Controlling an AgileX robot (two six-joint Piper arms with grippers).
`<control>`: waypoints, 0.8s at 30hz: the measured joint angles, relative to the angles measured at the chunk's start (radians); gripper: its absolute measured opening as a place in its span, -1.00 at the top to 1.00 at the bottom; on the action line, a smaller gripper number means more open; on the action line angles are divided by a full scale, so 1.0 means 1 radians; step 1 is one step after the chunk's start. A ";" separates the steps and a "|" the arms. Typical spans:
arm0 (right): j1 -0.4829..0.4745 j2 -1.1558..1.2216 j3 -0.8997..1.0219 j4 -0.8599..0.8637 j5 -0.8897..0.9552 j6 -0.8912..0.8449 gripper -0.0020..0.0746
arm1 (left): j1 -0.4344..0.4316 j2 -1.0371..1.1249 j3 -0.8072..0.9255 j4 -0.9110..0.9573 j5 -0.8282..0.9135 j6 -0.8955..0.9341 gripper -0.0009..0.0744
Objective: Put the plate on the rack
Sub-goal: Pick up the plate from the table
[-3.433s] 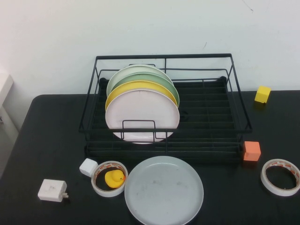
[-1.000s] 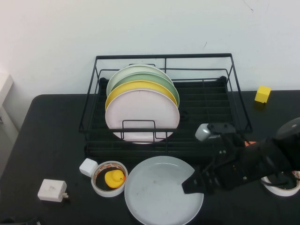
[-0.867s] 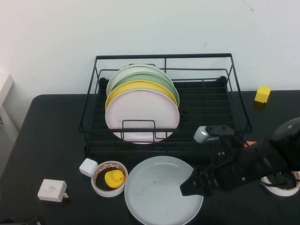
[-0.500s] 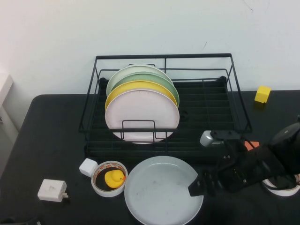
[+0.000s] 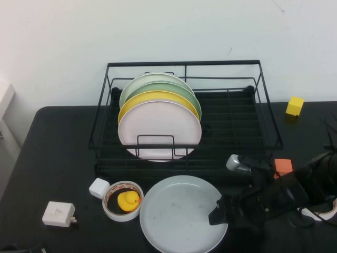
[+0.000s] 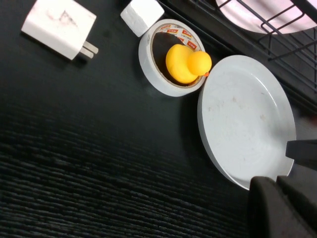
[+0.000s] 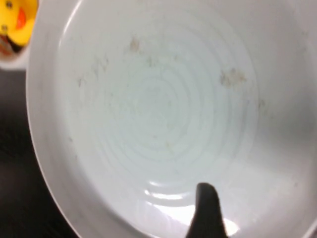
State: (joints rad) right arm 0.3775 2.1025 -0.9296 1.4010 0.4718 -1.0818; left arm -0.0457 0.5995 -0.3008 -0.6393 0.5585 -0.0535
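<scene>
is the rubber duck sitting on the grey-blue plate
No, the rubber duck sits inside a tape roll on the table, just left of the grey-blue plate.

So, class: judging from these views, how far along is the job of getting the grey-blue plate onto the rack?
Done: only the approach. The right hand sits open at the right rim of the plate, one finger over its surface.
In hand: taking hold of it. The plate lies flat on the table, not yet lifted.
Left: close, lift, and stand it in the rack by the pink plate. The left hand is shut, away from the work.
</scene>
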 joint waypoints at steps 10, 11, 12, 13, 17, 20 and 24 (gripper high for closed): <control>0.000 0.018 0.000 0.053 -0.024 -0.053 0.22 | 0.000 0.000 0.000 -0.015 0.000 0.002 0.98; 0.000 0.021 0.000 0.054 -0.028 -0.063 0.35 | 0.000 0.000 0.000 -0.015 0.000 0.002 0.98; 0.000 0.022 0.000 0.054 -0.033 -0.072 0.46 | 0.000 0.000 0.000 -0.015 0.000 0.002 0.98; 0.000 0.024 0.000 0.054 -0.035 -0.075 0.60 | 0.000 0.000 0.000 -0.015 0.000 0.002 0.98; 0.000 0.028 0.000 0.063 -0.037 -0.081 0.88 | 0.000 0.000 0.000 -0.015 0.000 0.004 0.98; 0.000 0.029 0.000 0.063 -0.024 -0.096 0.92 | 0.000 0.000 0.000 -0.015 0.000 0.006 0.98; 0.000 0.029 0.000 0.061 0.053 -0.158 0.92 | 0.000 0.000 0.000 -0.017 -0.014 0.012 0.98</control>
State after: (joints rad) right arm 0.3775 2.1316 -0.9296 1.4619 0.5248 -1.2398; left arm -0.0457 0.5995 -0.3008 -0.6558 0.5441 -0.0414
